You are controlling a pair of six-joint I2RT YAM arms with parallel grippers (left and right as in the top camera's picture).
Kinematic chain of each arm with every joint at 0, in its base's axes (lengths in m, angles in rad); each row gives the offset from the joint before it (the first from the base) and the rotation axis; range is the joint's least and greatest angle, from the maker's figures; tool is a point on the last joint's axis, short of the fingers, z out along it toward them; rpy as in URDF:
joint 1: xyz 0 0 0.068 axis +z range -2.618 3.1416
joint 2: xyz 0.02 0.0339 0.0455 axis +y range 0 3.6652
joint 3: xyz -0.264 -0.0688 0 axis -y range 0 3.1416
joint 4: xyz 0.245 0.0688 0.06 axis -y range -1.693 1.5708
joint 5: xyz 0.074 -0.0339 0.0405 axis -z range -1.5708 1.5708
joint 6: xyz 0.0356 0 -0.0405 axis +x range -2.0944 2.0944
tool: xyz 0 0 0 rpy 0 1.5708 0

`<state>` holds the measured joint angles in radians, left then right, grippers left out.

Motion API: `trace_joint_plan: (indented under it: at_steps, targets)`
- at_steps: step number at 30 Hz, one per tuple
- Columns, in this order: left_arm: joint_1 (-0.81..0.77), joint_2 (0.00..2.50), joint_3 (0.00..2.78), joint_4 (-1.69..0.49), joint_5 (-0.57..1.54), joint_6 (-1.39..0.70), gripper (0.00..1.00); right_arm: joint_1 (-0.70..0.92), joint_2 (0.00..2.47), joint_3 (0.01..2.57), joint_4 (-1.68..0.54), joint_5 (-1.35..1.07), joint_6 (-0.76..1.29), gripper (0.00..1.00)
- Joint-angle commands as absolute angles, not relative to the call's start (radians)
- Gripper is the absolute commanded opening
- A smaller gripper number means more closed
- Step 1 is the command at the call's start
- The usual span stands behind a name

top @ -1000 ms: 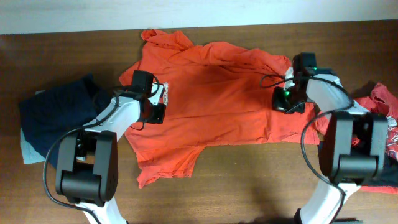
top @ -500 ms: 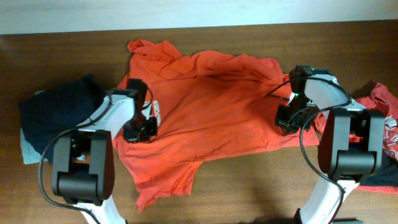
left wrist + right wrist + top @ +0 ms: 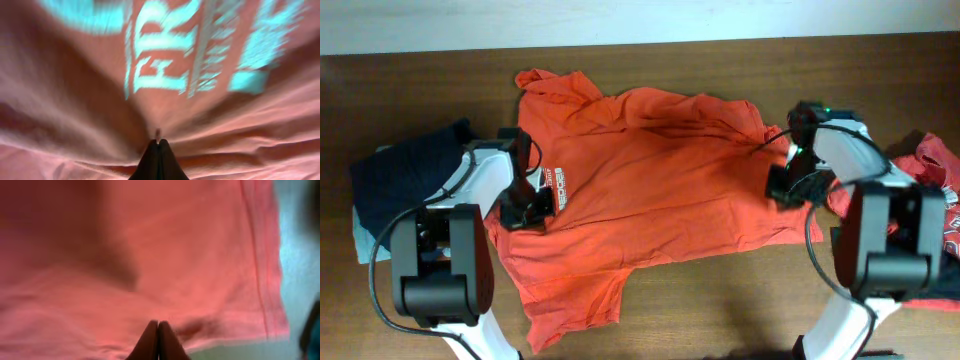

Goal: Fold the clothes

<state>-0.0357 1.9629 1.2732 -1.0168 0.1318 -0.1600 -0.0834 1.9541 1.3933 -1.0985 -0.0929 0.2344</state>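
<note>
**Overhead.** Item: orange-red short-sleeved T-shirt [image 3: 660, 190], spread across centre frame on the brown wooden table [image 3: 720, 300], print side up. Soft, light and limp. I judge it will slide and wrinkle when pulled, so the best holds are at the side edges. My left gripper [image 3: 527, 207] sits on its left side, my right gripper [image 3: 786, 187] at its right edge. Dark navy folded pile [image 3: 405, 180] at far left, red crumpled garments [image 3: 935, 165] at far right.

**Left wrist.** My fingers [image 3: 150, 162] are clenched tight, pinching a ridge of cloth at lower centre, below the white printed lettering [image 3: 165, 65].

**Right wrist.** My fingers are clenched, empty, above the cloth at lower centre, with the stitched hem [image 3: 262, 280] right of frame.
</note>
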Motion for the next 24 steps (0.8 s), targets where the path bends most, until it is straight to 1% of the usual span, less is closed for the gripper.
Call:
trace_joint_plan:
  at_steps: [1,6,8,12,17,21,22,24]
  targets:
    - [-0.058,1.963,1.357,-1.002,0.142,-0.117,0.01,-0.078,1.854,1.403,-1.004,-0.242,0.135,0.04]
    - [-0.065,1.963,1.376,-0.928,0.142,-0.118,0.02,-0.061,1.910,1.401,-0.839,-0.279,0.135,0.04]
    - [-0.065,1.963,1.376,-0.892,0.142,-0.117,0.09,-0.041,1.957,1.401,-0.789,-0.281,0.135,0.04]
    - [-0.065,1.963,1.376,-0.833,0.142,-0.117,0.15,-0.008,2.037,1.401,-0.738,-0.277,0.135,0.04]
    - [-0.065,1.963,1.376,-0.799,0.142,-0.110,0.17,0.000,2.119,1.401,-0.780,-0.246,0.139,0.04]
    - [-0.066,1.963,1.376,-0.800,0.142,-0.081,0.17,-0.001,2.167,1.362,-0.865,-0.083,0.187,0.04]
    - [-0.065,1.963,1.376,-0.801,0.142,-0.073,0.17,-0.003,2.167,1.322,-0.868,-0.017,0.248,0.04]
    - [-0.065,1.963,1.376,-0.804,0.142,-0.073,0.17,-0.014,2.165,1.291,-0.896,0.010,0.300,0.04]
